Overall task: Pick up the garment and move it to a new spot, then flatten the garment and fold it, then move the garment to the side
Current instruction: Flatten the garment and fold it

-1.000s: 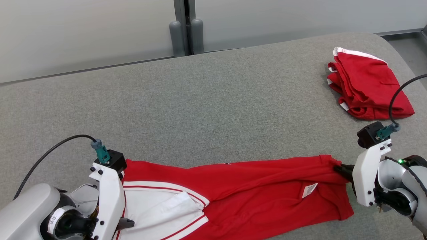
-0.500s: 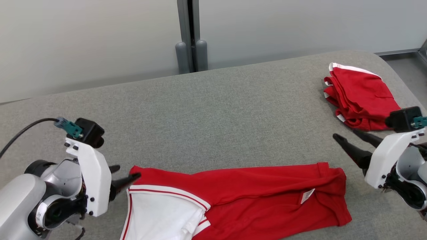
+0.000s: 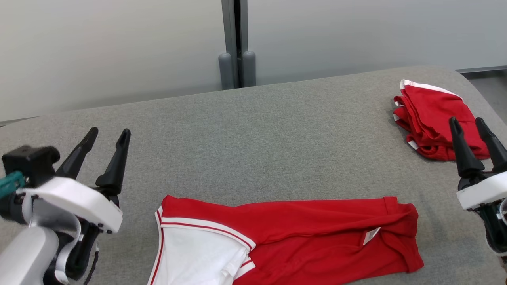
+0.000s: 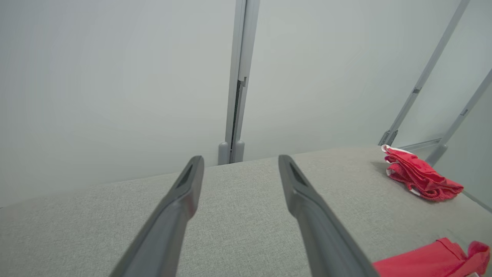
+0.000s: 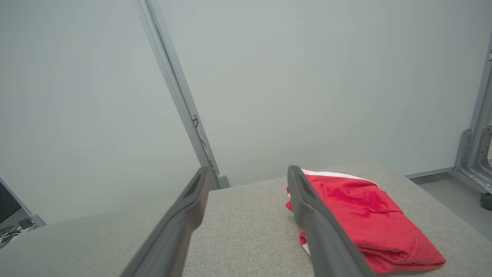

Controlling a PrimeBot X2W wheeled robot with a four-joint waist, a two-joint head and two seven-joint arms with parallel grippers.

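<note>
Left gripper (image 3: pixel 109 134) hangs empty, fingers spread wide, over the grey table (image 3: pixel 277 130), up and left of the red-and-white garment (image 3: pixel 309 229) and clear of it. The right gripper (image 3: pixel 466 123), equally spread and empty, stands past the garment's right end, before a folded red cloth (image 3: pixel 427 107).

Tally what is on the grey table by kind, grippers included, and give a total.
Garments: 2, the spread garment and the folded garment
Grippers: 2, the left gripper and the right gripper, both open
Total: 4
</note>
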